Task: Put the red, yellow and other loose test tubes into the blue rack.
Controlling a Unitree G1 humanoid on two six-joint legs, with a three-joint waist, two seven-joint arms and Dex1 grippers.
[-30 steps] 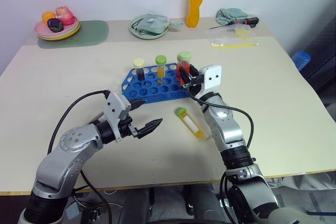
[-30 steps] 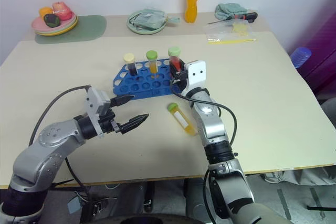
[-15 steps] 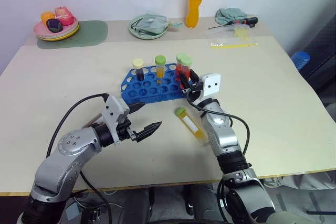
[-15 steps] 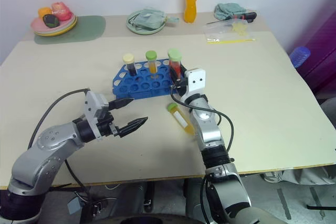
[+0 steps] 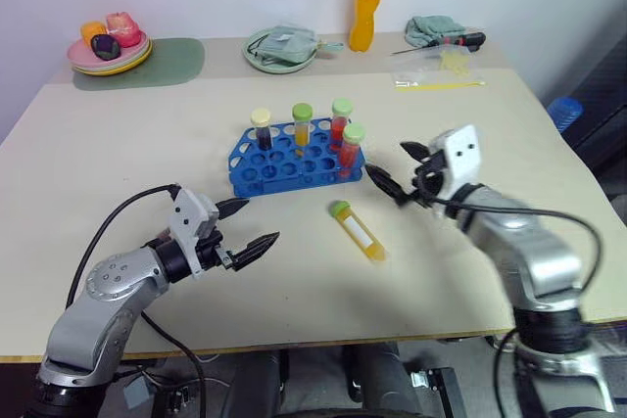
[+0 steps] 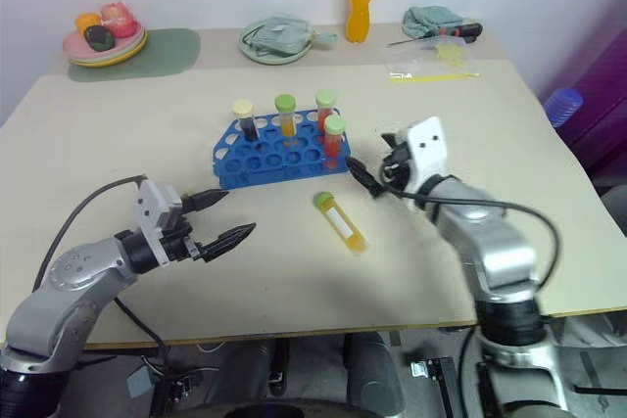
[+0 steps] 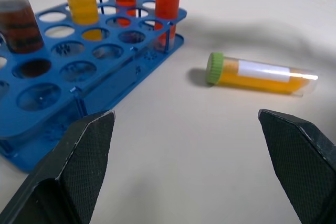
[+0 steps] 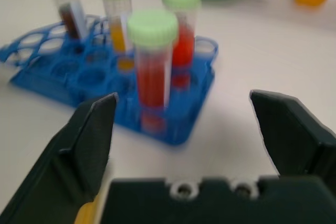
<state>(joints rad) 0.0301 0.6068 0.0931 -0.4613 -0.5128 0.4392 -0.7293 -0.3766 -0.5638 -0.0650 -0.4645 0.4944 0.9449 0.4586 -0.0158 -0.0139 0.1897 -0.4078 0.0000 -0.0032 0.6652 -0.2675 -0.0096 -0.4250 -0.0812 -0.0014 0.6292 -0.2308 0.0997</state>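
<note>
The blue rack (image 5: 284, 159) stands mid-table with a dark tube (image 5: 262, 130), a yellow tube (image 5: 302, 124) and two red tubes (image 5: 341, 121) upright in it. The nearer red tube (image 8: 153, 66) sits at the rack's near right corner. One loose yellow tube (image 5: 359, 233) with a green cap lies flat in front of the rack, also seen from the left wrist (image 7: 262, 73). My right gripper (image 5: 390, 165) is open and empty, just right of the rack. My left gripper (image 5: 258, 223) hovers open and empty near the rack's front left, left of the loose tube.
At the table's back stand an orange drink bottle (image 5: 364, 2), a green plate with a cloth (image 5: 282, 48), pink plates with toy food (image 5: 108, 46) on a green mat, a plastic bag (image 5: 436, 68) and a cloth with a screwdriver (image 5: 441, 31).
My right gripper has opened, leaving the red tube standing in the rack's near right corner, and has drawn back to the right. My left gripper has drifted slightly to the left.
</note>
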